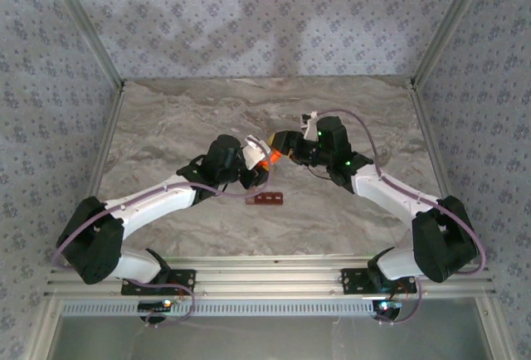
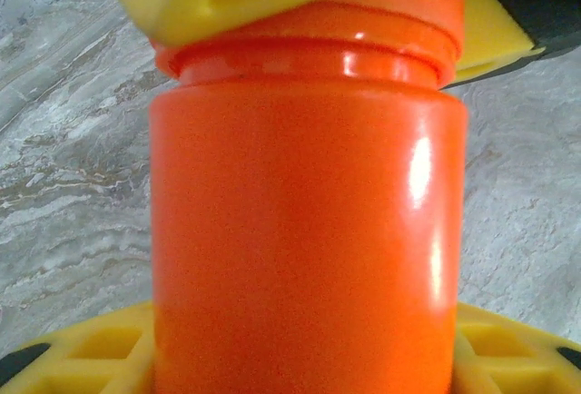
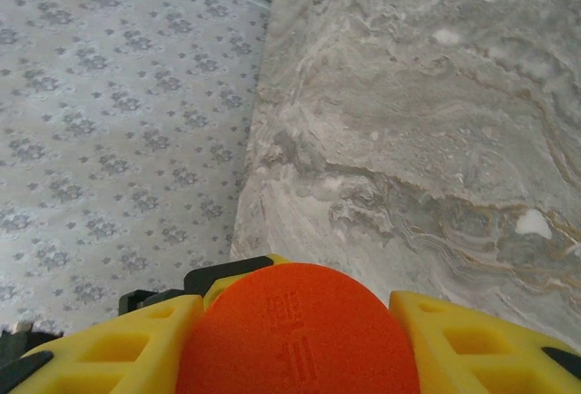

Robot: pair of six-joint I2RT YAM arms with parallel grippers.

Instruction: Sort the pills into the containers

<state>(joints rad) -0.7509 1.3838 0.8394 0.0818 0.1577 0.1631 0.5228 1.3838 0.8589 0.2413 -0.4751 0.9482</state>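
Your left hand (image 1: 259, 161) clamps the orange bottle (image 2: 304, 231) by its body, long axis aimed at your right hand (image 1: 284, 148), which pinches the cap (image 3: 295, 330) end-on, while the containers (image 1: 267, 199) lie on the desk (image 1: 182, 119) just below.

There is one orange plastic pill bottle (image 2: 304, 231), and it wears one orange round cap (image 3: 295, 330). One dark red-brown flat strip of joined containers (image 1: 267, 199) is there; its cells are too small to count. Two white-and-black robot arms carry one yellow-fingered gripper each: the left gripper (image 1: 260, 161) and the right gripper (image 1: 282, 149). There is one grey marble-patterned tabletop (image 1: 182, 119).
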